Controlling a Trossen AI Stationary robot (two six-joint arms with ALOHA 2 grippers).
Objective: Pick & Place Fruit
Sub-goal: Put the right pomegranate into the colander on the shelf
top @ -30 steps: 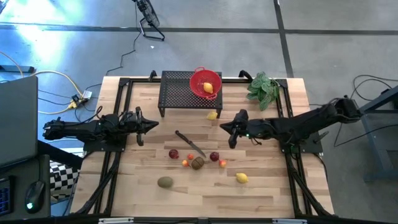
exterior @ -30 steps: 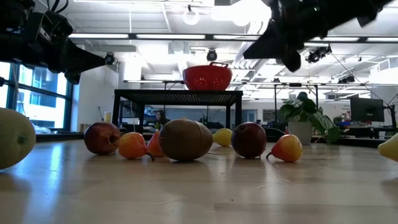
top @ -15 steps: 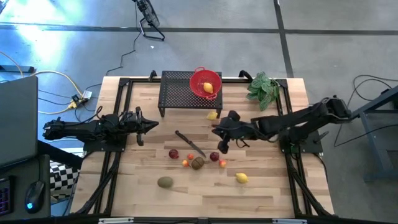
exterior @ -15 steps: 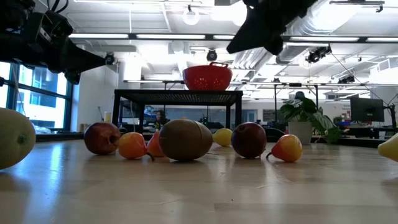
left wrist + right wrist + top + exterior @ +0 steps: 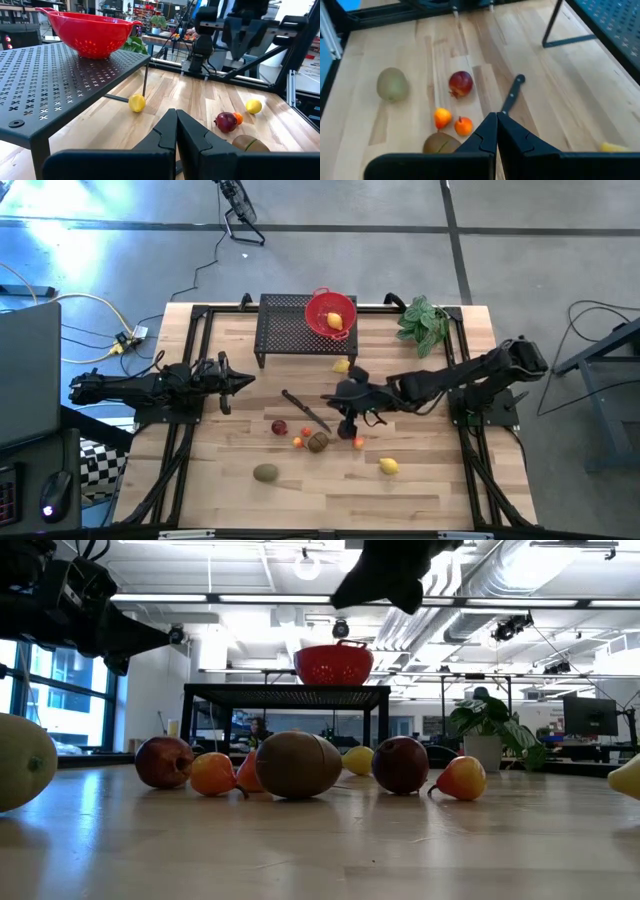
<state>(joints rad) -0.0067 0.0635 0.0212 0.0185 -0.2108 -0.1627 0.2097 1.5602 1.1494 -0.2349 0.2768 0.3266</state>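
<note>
Fruit lies loose mid-table: a dark red piece, two tiny orange ones, a brown kiwi, an orange one, a lemon and a greenish kiwi. Another lemon lies by the black rack. On the rack stands a red colander with a lemon in it. My right gripper hangs shut above the cluster, slanting down, holding nothing. My left gripper waits shut and level at the table's left.
A dark-handled knife lies just beyond the fruit cluster, toward the rack. A green leafy bunch sits at the far right corner. Black frame rails run along the left and right sides. Bare wood lies along the near edge.
My right gripper has swung from the table's right toward its middle, over the fruit cluster, tipping to slant downward and rolling a little. It has stayed shut. No fruit has moved.
</note>
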